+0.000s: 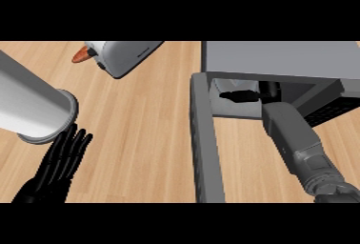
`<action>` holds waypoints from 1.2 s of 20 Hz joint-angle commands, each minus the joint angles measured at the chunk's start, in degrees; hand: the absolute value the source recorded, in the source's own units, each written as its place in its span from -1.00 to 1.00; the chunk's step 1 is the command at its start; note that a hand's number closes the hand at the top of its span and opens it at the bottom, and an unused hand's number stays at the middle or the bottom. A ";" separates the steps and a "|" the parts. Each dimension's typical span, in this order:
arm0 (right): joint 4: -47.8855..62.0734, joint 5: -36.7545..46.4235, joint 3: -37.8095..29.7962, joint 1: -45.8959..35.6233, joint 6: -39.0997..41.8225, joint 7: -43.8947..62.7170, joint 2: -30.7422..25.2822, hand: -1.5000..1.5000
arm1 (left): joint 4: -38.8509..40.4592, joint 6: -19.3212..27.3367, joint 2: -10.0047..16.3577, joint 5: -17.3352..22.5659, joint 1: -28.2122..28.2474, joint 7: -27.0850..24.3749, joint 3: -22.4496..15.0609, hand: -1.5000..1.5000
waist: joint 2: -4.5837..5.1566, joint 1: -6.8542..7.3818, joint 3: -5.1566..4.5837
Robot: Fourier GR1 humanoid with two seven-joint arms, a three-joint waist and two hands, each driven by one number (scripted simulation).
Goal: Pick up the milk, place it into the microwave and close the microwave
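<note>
Step in hand: judged as setting the milk down inside the microwave (281, 57).
Milk (225, 86): noted only as a pale shape in the cavity, just beside the right hand (243, 96); identity uncertain.
Right hand: reached deep into the cavity; open or closed could not be told.
Left hand (60, 162): open and flat, rested at lower left over the worktop (141, 124).
Method advised: set upright, well back; drawn straight out, clear of the open door (207, 152) before swinging it.
Count: one microwave, one door, one toaster (126, 55), one white cylinder (32, 105), two hands.

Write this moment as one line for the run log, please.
right hand: inside microwave | microwave door: open | milk: not clearly seen | left hand: open, resting at lower left
</note>
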 commanded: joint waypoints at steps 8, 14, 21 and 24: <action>0.14 -2.07 -0.49 6.17 6.61 -7.25 3.51 -1.00 | 6.97 -5.97 3.61 -1.95 -3.95 -0.31 -3.67 1.00 | -1.31 -2.63 -0.13; -5.09 -2.32 1.67 13.85 9.23 -12.16 4.33 -1.00 | 15.20 -5.76 2.56 -7.74 -10.71 -3.25 -6.89 1.00 | -1.91 -4.38 -0.22; -18.67 -3.31 5.76 24.25 17.42 -7.13 2.12 -1.00 | 20.46 0.31 -0.47 -15.74 -14.51 -0.95 -11.73 1.00 | -2.55 -6.06 -0.32; -24.88 -3.44 7.52 25.01 14.69 -2.14 6.16 -1.00 | 25.96 -3.30 0.43 -16.13 -17.49 -0.69 -13.81 1.00 | -2.60 -6.46 -0.37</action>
